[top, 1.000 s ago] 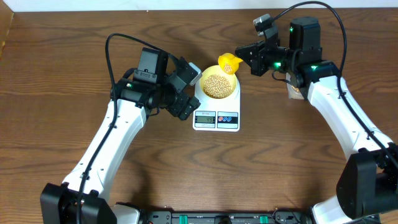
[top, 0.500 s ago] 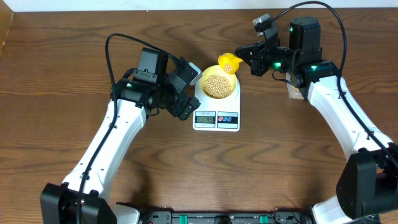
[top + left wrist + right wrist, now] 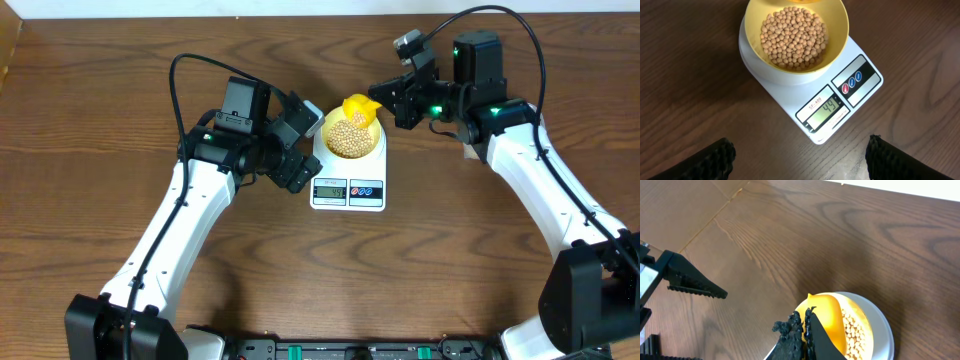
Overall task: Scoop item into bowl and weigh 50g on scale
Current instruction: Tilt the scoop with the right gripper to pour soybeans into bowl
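The white scale (image 3: 348, 188) stands mid-table with the pale yellow bowl (image 3: 328, 128) on it, holding many beige beans (image 3: 348, 140). In the left wrist view the bowl (image 3: 837, 30) is well filled with beans (image 3: 792, 37), and the display of the scale (image 3: 857, 80) reads 49. My right gripper (image 3: 386, 100) is shut on the handle of a bright yellow scoop (image 3: 360, 108), tilted over the bowl's far rim. It also shows in the right wrist view (image 3: 805, 319), with the scoop (image 3: 827, 320) above the beans (image 3: 856, 334). My left gripper (image 3: 305, 145) is open and empty, left of the scale (image 3: 800, 160).
Brown wooden table (image 3: 120, 120) all round. A pale strip runs along the table's far edge (image 3: 320, 8). My left arm's finger (image 3: 690, 282) shows at the left of the right wrist view.
My right gripper has moved slightly left with the scoop, which still sits over the bowl's far rim. The left arm has not moved.
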`<state>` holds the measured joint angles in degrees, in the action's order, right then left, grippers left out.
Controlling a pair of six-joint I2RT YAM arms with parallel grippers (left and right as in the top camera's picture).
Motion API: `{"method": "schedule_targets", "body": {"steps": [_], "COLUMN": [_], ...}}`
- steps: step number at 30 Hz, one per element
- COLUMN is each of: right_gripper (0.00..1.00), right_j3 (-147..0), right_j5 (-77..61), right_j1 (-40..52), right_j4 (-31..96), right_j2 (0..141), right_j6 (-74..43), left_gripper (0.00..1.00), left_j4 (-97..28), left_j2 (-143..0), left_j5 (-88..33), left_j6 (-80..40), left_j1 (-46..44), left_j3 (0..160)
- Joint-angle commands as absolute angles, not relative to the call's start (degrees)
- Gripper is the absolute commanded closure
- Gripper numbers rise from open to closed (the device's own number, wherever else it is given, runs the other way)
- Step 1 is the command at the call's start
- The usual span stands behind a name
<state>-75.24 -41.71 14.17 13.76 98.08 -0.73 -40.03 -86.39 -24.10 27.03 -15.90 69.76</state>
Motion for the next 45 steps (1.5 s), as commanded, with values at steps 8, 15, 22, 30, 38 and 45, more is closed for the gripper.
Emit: {"method": "schedule_targets", "body": {"steps": [8, 15, 22, 30, 38, 45], "right_gripper": [0.99, 0.99, 0.99, 0.99, 0.99, 0.99], "right_j3": [-75.3, -75.3, -75.3, -75.3, -75.3, -75.3], "right_j5": [-41.9, -41.8, -40.6, -40.6, -40.4, -40.1], "right_j1": [14.3, 14.3, 14.4, 14.7, 14.7, 14.7], "right_j4": [12.9, 14.3, 13.8, 13.4, 13.6, 13.9], "right_j2": [96.7, 96.7, 96.7, 96.7, 96.7, 96.7], "right_j6": [-0.1, -0.1, -0.2, -0.2, 0.1, 0.1], "left_gripper": [0.14, 0.14, 0.14, 0.14, 0.14, 0.14], "left_j4": [-40.0, -40.0, -40.0, -40.0, -40.0, -40.0], "left_j2": [-86.1, -86.1, -86.1, -86.1, -86.1, -86.1], "left_j5": [-24.8, -24.8, -24.8, -24.8, -24.8, -24.8], "left_j6": [27.4, 27.4, 27.4, 27.4, 27.4, 27.4], "left_j1": [-15.7, -15.7, -15.7, -15.7, -15.7, -15.7], "left_j3": [69.1, 69.1, 69.1, 69.1, 69.1, 69.1]}}
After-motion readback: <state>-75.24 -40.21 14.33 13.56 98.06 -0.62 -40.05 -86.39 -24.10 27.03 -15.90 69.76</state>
